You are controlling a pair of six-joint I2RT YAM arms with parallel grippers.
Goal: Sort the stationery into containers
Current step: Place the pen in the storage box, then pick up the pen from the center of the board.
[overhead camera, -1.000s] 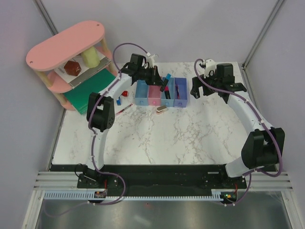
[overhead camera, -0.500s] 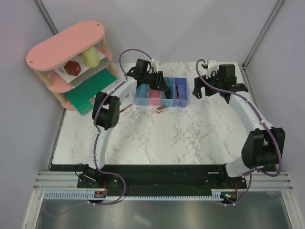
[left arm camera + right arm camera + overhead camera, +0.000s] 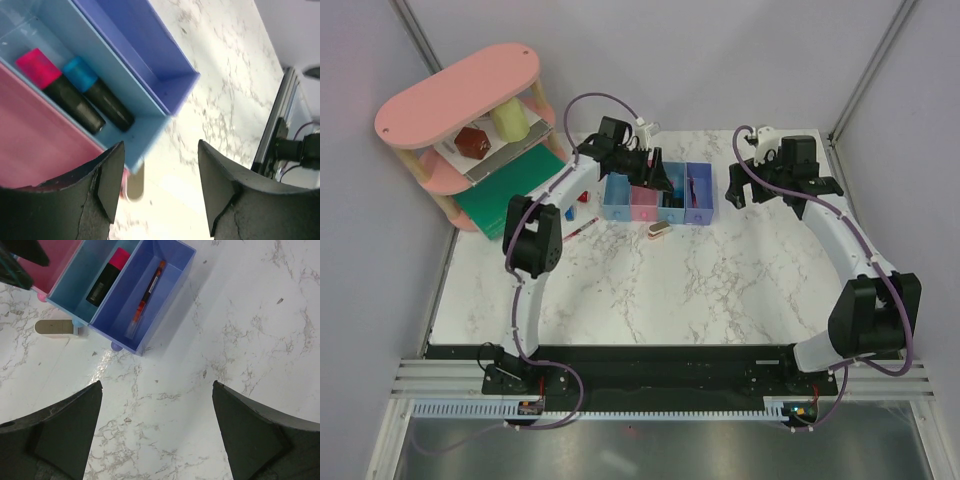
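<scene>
1. The left gripper (image 3: 161,146) hangs over the row of four small plastic bins. Its two fingers are spread wide and hold nothing.
2. Right under it is the second light blue plastic bin (image 3: 145,135). Two things lie side by side in it: a black marker with a pink-red cap (image 3: 57,85) and a black marker with a blue cap (image 3: 97,95).
3. The violet-blue plastic bin (image 3: 172,275) sits at the right end of the row. A thin red pen (image 3: 145,295) lies along its floor.
4. The pink plastic bin (image 3: 643,203) and the first light blue plastic bin (image 3: 617,200) make up the left half of the row.
5. A beige-grey stapler-like block (image 3: 55,327) lies on the white marble table (image 3: 720,290), just in front of the bins.
6. Left of the bins, three more things lie on the table: a small red piece (image 3: 582,197), a small blue piece (image 3: 568,211) and a second thin red pen (image 3: 582,231).
7. The right gripper (image 3: 157,385) hovers over bare table near the violet-blue bin. Its fingers are wide apart with nothing in them.
8. A pink oval tiered shelf (image 3: 460,100) and a flat green board (image 3: 505,198) are in the far left corner.
</scene>
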